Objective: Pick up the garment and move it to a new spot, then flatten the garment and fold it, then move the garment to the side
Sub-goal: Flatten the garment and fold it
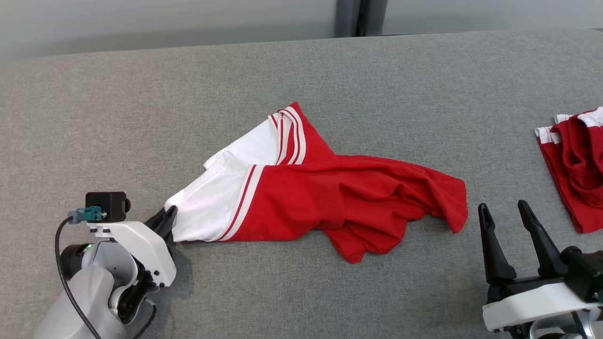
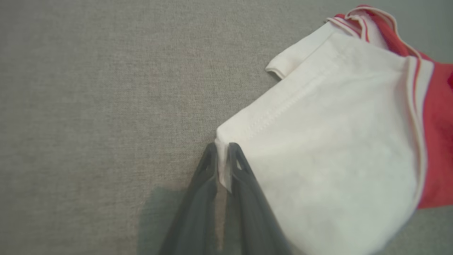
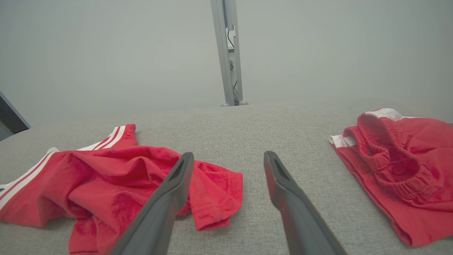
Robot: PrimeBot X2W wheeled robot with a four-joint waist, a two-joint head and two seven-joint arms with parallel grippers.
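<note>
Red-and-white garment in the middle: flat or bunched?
Bunched. The garment lies crumpled, its red end rumpled into folds and its layers overlapping. The left gripper pinches its white corner.

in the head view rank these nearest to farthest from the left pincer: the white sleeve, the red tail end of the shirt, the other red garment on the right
1. white sleeve: its corner is pinched in the left pincer, lower left.
2. red tail end: right of centre, at the shirt's far end.
3. other red garment: at the far right edge.
</note>
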